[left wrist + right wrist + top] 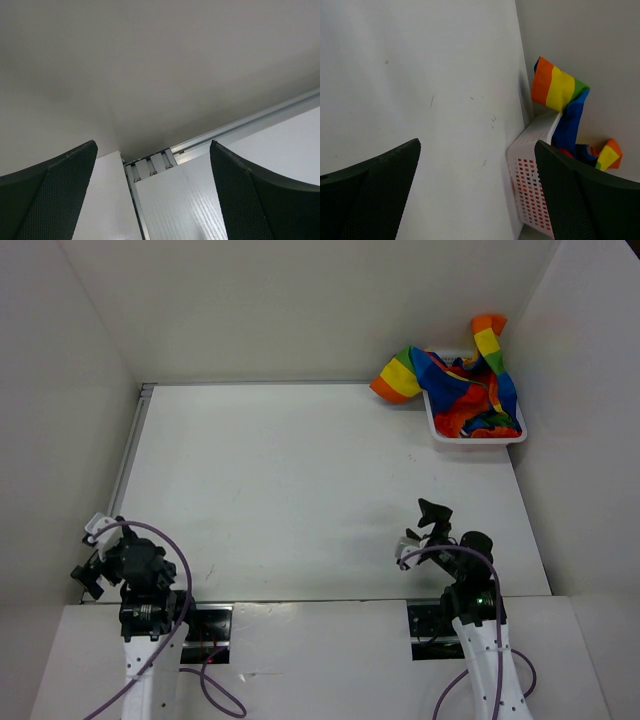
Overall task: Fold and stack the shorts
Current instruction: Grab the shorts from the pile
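The rainbow-striped shorts (462, 383) lie crumpled in the white mesh basket (480, 437) at the table's far right corner, with parts hanging over the left rim and up the back wall. In the right wrist view the shorts (560, 95) spill over the basket (532, 175). My left gripper (97, 552) is open and empty at the near left edge; in its wrist view the left gripper (152, 192) frames only table and wall. My right gripper (422, 530) is open and empty at the near right, far from the basket; the right gripper (477, 192) shows bare table and part of the basket between its fingers.
White walls enclose the table on the left, back and right. A metal rail (130, 455) runs along the table's left edge and also shows in the left wrist view (250, 127). The white tabletop (300, 490) lies between the arms and the basket.
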